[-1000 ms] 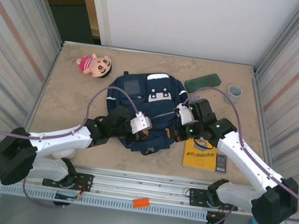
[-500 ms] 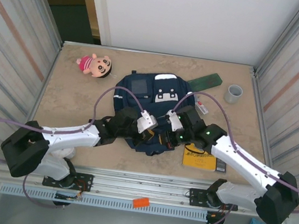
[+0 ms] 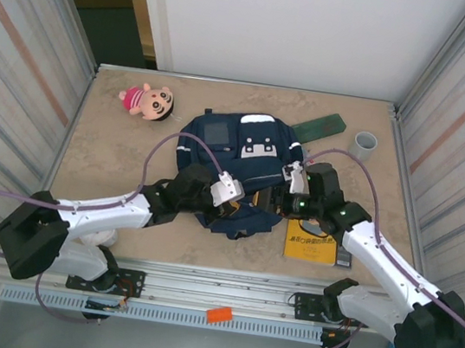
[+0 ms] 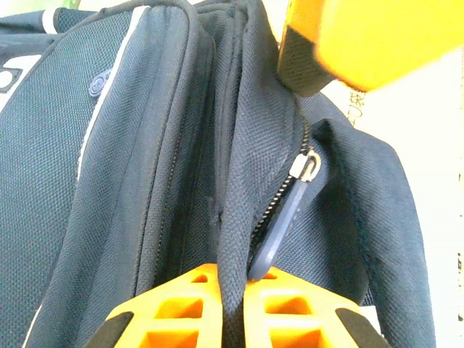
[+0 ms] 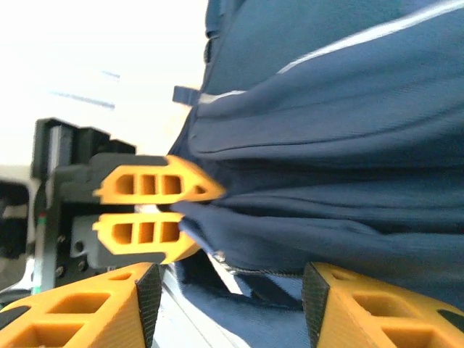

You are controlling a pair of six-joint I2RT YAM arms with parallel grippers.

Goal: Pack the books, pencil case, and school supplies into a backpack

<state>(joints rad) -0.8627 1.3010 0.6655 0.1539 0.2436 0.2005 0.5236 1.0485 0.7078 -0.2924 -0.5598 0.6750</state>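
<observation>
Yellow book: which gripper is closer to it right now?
Right. The right gripper is open at the backpack's near corner, just up and left of the yellow book. The left gripper is farther left, pinching backpack fabric.

yellow book partly under the right arm, cover text unreadably small, dark flat device half hidden

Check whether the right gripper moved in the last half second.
Yes. The right gripper shifted right, from over the backpack toward the book.
</observation>
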